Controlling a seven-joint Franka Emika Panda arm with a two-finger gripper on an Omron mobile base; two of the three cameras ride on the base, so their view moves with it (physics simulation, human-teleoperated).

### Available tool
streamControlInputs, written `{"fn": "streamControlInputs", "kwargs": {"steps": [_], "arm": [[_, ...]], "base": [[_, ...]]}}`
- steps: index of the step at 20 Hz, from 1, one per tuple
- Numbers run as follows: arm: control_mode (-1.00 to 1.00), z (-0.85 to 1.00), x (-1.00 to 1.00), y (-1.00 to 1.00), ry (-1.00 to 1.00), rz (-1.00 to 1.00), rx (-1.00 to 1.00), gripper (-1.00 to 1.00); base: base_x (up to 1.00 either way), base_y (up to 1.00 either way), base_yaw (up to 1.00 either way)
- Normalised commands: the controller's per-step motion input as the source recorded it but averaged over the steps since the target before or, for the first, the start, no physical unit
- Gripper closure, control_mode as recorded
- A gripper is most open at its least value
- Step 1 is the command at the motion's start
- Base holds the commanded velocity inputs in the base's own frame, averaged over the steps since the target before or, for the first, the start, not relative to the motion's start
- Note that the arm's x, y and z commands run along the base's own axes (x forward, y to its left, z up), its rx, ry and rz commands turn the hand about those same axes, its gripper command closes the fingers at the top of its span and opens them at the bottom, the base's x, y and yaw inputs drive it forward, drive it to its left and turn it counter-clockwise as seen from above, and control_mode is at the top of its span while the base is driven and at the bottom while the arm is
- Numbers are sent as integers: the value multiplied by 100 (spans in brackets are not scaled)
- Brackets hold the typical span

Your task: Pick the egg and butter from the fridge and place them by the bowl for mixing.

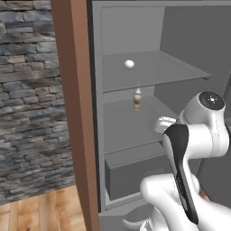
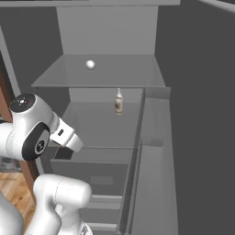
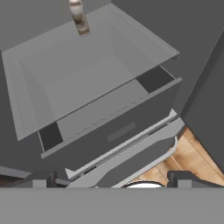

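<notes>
Fridge (image 1: pixel 135 31) wide open, grey drawer (image 3: pixel 113 131) low down, small bottle (image 2: pixel 119 102) standing on the middle shelf. Egg (image 1: pixel 129 64) sitting alone on the top shelf. Gripper (image 3: pixel 112 177) jaws spread apart, holding nothing, hanging over the drawer.

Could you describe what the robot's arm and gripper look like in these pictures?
The arm is made of glossy white rounded segments with a black band along one link and a dark round cap on a joint. The gripper has two small dark grey, blocky fingertips.
</notes>
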Motion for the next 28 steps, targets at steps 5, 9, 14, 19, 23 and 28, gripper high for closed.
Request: {"fn": "streamControlInputs", "kwargs": {"steps": [5, 9, 14, 19, 23, 28], "arm": [[100, 0, 0, 0, 0, 0, 0, -100], [100, 0, 0, 0, 0, 0, 0, -100], [100, 0, 0, 0, 0, 0, 0, -100], [100, 0, 0, 0, 0, 0, 0, -100], [100, 0, 0, 0, 0, 0, 0, -100], [-100, 0, 0, 0, -1, 0, 0, -100]], "base": [[37, -10, 1], [13, -1, 0], [0, 0, 0], [0, 0, 0], [0, 0, 0], [0, 0, 0]]}}
